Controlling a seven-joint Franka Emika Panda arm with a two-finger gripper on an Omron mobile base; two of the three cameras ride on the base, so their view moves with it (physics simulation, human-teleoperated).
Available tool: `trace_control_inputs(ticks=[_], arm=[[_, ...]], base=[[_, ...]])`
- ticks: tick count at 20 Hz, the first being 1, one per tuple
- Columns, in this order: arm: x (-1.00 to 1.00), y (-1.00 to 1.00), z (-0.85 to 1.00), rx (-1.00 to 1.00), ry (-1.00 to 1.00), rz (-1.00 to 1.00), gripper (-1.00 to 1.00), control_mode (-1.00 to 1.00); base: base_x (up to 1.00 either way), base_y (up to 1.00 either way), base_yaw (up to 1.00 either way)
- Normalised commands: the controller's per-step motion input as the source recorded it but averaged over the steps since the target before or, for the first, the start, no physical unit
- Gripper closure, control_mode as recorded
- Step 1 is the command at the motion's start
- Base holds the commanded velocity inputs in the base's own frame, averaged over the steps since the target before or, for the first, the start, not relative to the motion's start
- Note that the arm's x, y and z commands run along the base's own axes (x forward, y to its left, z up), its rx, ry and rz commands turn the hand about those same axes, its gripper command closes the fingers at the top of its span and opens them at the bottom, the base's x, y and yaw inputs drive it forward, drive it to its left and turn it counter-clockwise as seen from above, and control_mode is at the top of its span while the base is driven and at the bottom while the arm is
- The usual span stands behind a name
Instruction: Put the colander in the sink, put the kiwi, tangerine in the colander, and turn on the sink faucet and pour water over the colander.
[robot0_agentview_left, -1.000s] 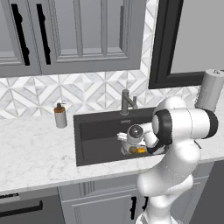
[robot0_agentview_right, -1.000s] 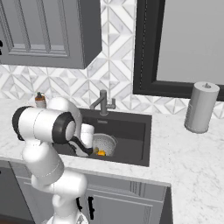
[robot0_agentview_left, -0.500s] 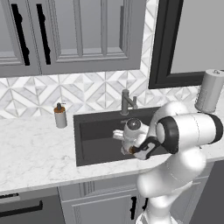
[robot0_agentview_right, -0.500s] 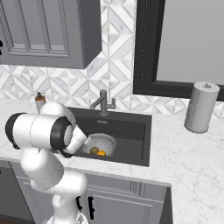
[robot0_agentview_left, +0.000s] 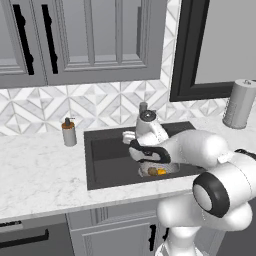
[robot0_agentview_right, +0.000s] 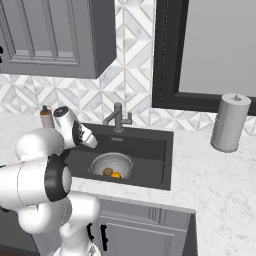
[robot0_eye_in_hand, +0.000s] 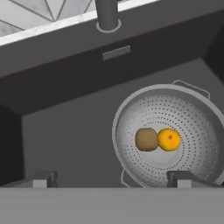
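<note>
Kiwi (robot0_eye_in_hand: 146, 139) touches tangerine (robot0_eye_in_hand: 169, 139) inside colander (robot0_eye_in_hand: 131, 113), seemingly.

colander (robot0_eye_in_hand: 192, 118) reads as bright perforated metal, sink (robot0_eye_in_hand: 65, 131) matt dark grey (smooth, no sheen), kiwi (robot0_eye_in_hand: 146, 139) dull brown skin, tangerine (robot0_eye_in_hand: 169, 139) glossy orange, sink faucet (robot0_agentview_right: 117, 118) dark satin metal, counter (robot0_agentview_left: 35, 170) polished white veined marble.

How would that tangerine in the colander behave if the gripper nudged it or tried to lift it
The tangerine is round and smooth, so a nudge would probably roll it. It sits at the bottom of the colander, touching the kiwi, so the curved wall would likely roll it back. It looks small, so likely light, but it could slip between narrow fingertips.
</note>
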Motion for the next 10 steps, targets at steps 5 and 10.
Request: trace_control_inputs(ticks=[5,10], arm=[[-0.29,0.09,0.93,-0.03,0.01,-0.05,-1.0,-1.0],[0.03,-0.1,0.59,0.0,-0.02,-0.16,-1.0,-1.0]], base=[[0.0,0.0,0.0],[0.0,0.0,0.0]])
